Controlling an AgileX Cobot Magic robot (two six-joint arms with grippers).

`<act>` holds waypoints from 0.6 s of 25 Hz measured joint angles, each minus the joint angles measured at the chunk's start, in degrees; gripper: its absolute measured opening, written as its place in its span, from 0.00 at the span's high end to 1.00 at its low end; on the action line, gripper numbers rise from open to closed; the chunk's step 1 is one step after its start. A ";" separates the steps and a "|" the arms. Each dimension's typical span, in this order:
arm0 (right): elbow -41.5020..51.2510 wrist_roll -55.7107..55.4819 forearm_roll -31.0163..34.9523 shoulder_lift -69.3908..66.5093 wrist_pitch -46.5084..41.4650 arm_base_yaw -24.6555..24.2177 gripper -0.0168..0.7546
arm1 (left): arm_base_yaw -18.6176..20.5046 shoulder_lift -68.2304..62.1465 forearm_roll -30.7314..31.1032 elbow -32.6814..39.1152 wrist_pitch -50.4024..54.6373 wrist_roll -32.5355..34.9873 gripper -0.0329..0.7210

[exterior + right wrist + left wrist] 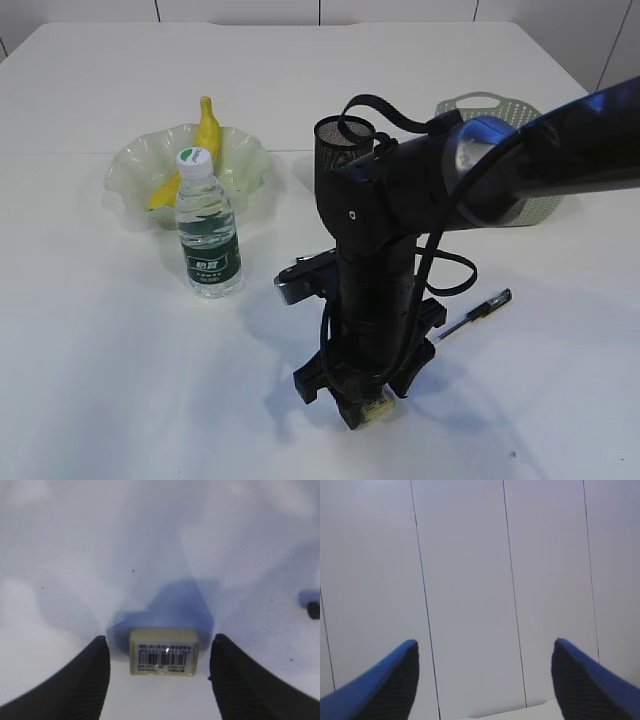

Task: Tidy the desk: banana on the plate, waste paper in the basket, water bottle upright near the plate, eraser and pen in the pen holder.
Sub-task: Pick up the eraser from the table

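Between the two dark fingers (75, 680) of the right gripper (162, 672) lies the eraser (164, 657), flat on the desk (150, 540), barcode sticker up, with a visible gap of white tabletop on either side; the jaws stand apart and touch nothing yet, so the block is framed but not gripped. Seen from outside, that gripper (362, 398) points straight down at the near part of the table, the eraser (377, 408) a pale sliver at its tips. To do this pick well, I judge the fingers should stay low against the surface and close evenly, since the gaps look nearly equal and a lopsided squeeze could skid the small block sideways. Behind the hand and off to its right lies the pen (478, 312); farther behind stands the pen holder (337, 152), where the eraser must go, with the basket (490, 115) beyond the forearm. Away to the hand's left, the water bottle (207, 225) stands upright just beside the plate (130, 165), which holds the banana (205, 135). Elsewhere the left gripper (485, 680) is spread wide, empty, facing a panelled wall.
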State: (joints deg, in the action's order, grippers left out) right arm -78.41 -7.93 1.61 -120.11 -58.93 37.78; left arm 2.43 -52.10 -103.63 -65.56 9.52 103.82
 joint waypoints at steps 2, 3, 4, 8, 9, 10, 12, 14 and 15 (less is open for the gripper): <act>0.00 -0.18 -0.11 0.00 0.00 0.00 0.37 | 0.00 0.00 0.00 0.00 0.00 0.00 0.18; 0.00 -0.16 -0.11 0.00 0.00 0.00 0.37 | 0.00 0.00 0.00 0.00 0.00 0.00 0.18; 0.00 -0.16 -0.22 0.00 0.00 0.00 0.37 | 0.00 0.00 0.00 0.00 0.00 0.00 0.18; 0.00 -0.21 -0.20 0.00 0.00 0.00 0.38 | 0.00 0.00 0.00 0.00 0.00 0.00 0.18; 0.00 -0.21 -0.20 0.00 0.00 0.00 0.38 | 0.00 0.00 0.00 0.00 0.00 0.00 0.18; 0.00 -0.21 -0.20 0.00 0.00 0.00 0.39 | 0.00 0.00 0.00 0.00 0.00 0.00 0.18; 0.00 -0.21 -0.20 0.00 0.00 0.00 0.42 | 0.00 0.00 0.00 0.00 0.00 0.00 0.18; 0.00 -0.21 -0.20 0.00 0.00 0.00 0.47 | 0.00 0.00 0.00 0.00 0.00 0.00 0.18; 0.00 -0.21 -0.20 0.00 0.00 0.00 0.49 | 0.00 0.00 0.00 0.00 0.00 0.00 0.18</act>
State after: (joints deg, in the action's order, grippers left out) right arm -78.41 -8.14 1.41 -120.11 -58.93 37.78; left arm 2.43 -52.10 -103.63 -65.56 9.52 103.82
